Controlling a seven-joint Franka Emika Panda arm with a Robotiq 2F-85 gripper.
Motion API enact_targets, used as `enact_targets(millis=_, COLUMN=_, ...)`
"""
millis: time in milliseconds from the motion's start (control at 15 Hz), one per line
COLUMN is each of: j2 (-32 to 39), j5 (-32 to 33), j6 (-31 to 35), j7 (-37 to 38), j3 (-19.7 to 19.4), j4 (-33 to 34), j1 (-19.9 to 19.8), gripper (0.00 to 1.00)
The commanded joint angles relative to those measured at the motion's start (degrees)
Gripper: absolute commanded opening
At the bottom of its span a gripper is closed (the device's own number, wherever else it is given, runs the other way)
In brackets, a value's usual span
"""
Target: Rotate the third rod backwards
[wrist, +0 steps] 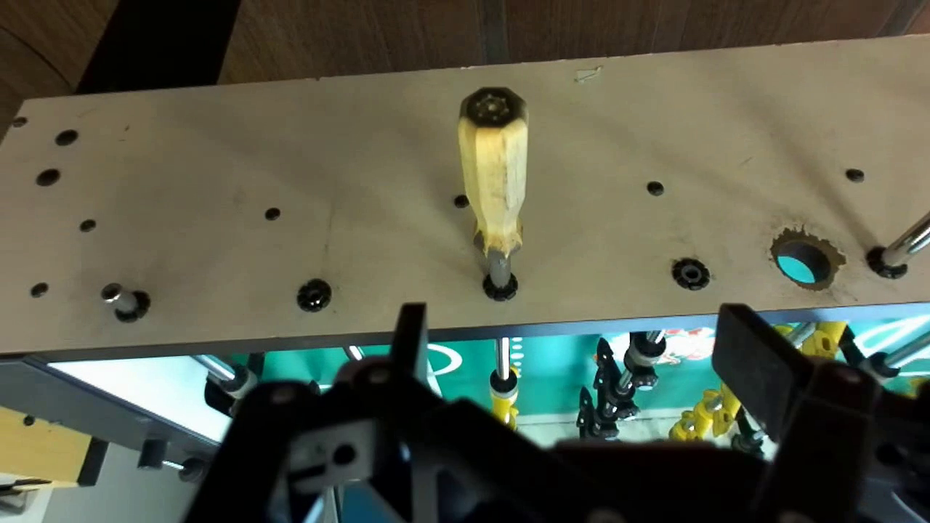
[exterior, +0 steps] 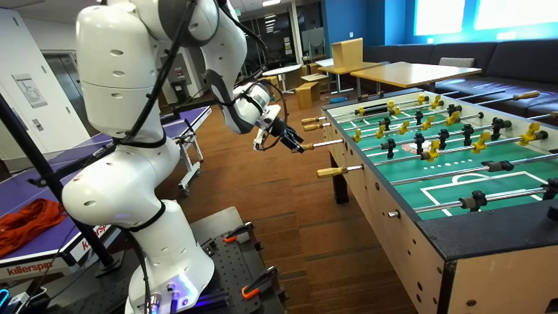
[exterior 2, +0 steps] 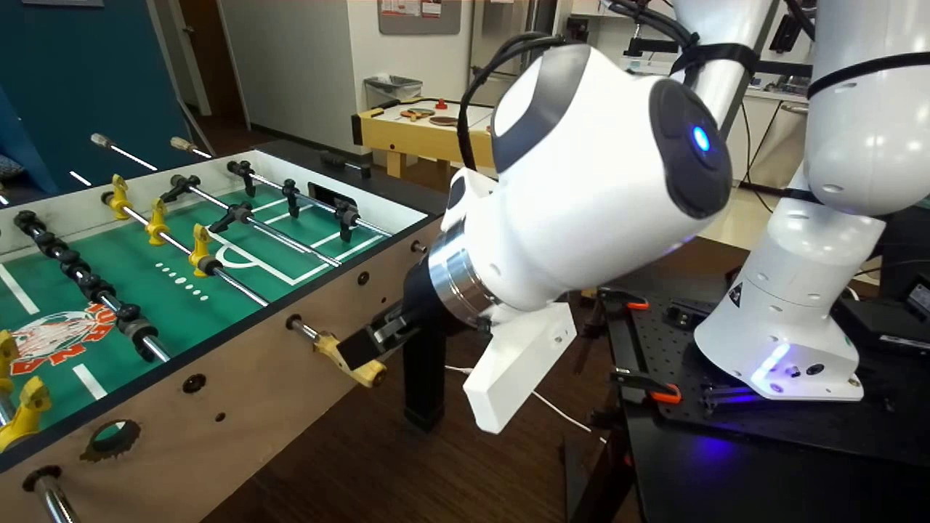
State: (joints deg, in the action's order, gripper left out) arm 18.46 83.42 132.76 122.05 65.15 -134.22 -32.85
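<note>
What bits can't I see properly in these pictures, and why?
Part of the wooden handle: a black finger covers it in an exterior view.
Outer end of the metal rod: cut off by the bottom edge in an exterior view.
Some of the green field: the gripper blocks it in the wrist view.
Words on the white notice: too small in an exterior view.

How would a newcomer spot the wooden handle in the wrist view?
The foosball table's tan side panel spans the wrist view. At upper center, a pale, faceted wooden handle with a dark end juts out. Unlike the bare metal stub at left and metal rod cut by the right edge, it is wood.
</note>
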Motion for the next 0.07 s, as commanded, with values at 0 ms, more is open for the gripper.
enact_targets(millis=0, j2=-10.18, j5=-9.92, j6=8.25, j7=-8.38, j3=-10.76, j4=-0.52, j1=7.62, gripper=1.0)
